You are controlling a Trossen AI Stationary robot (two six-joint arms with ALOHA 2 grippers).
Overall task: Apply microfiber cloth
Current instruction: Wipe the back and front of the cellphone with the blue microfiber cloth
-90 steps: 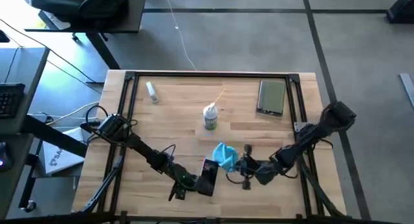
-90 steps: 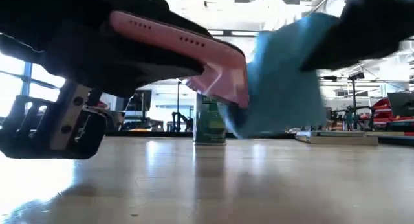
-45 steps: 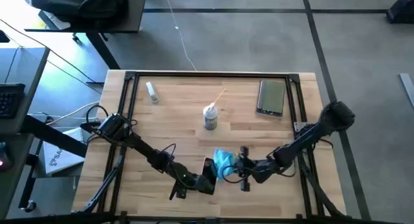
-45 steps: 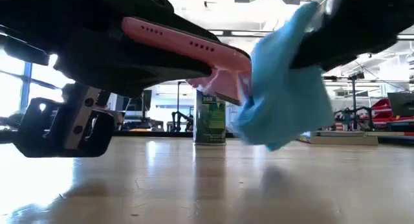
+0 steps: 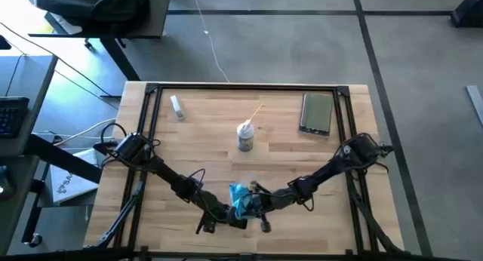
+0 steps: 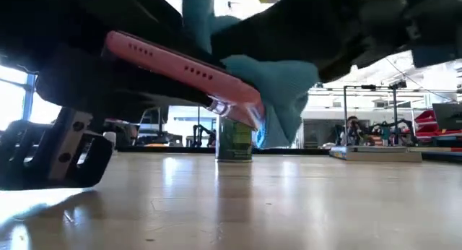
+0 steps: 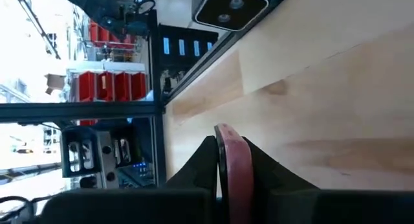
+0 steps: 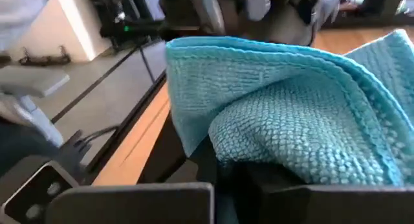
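Your left gripper (image 5: 226, 216) sits at the near edge of the light wooden table (image 5: 211, 133), fingers clamped on the pink-cased phone (image 6: 180, 73), which tilts clear of the tabletop. Your right gripper (image 5: 253, 206) reaches in from the right, pinching the rumpled turquoise-blue microfiber cloth (image 5: 241, 199), and the fabric is pressed right on top of the phone, drooping past its lower end (image 6: 278, 91). Behind them stands the small green-labelled spray bottle (image 5: 245, 136); a green-covered book lies near the far right corner.
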